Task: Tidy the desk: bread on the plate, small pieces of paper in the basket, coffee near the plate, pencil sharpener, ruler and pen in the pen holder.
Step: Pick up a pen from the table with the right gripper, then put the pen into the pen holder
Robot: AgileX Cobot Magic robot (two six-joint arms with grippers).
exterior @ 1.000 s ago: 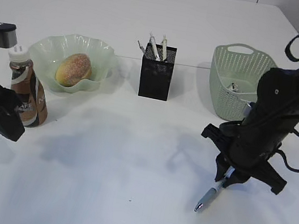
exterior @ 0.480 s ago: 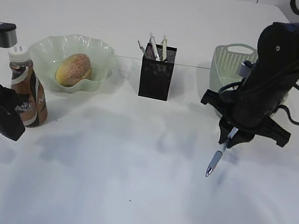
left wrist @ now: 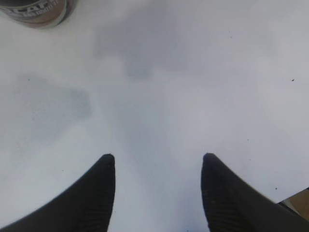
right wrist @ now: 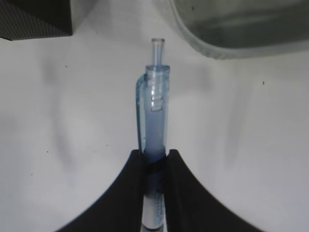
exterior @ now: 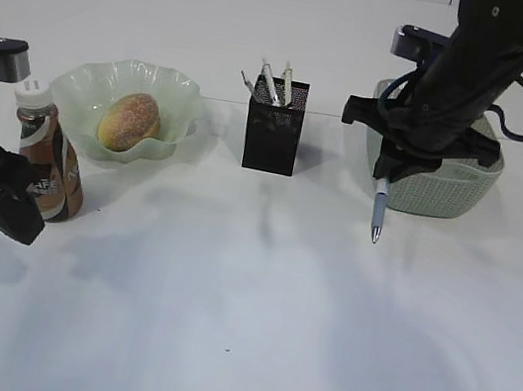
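Here we take the pen holder [exterior: 274, 125] as our landmark, a black mesh cup standing near the middle of the desk [exterior: 219, 329] with a few thin things poking out of its top. Far to its left we see the left gripper [left wrist: 157, 162] low over bare tabletop, its two fingers spread apart with nothing between them. Just beside that arm, still well left of the holder, the coffee [exterior: 44, 155] stands upright. Between the coffee and the holder sits the plate [exterior: 84, 86], and the bread [exterior: 129, 120] lies in it. To the holder's right we find the right gripper [exterior: 384, 173] up in the air, its fingers pinching the pen [exterior: 377, 211], which hangs straight down with its tip clear of the desk. Just behind that, right of the holder, stands the basket [exterior: 448, 192], partly hidden by the arm.
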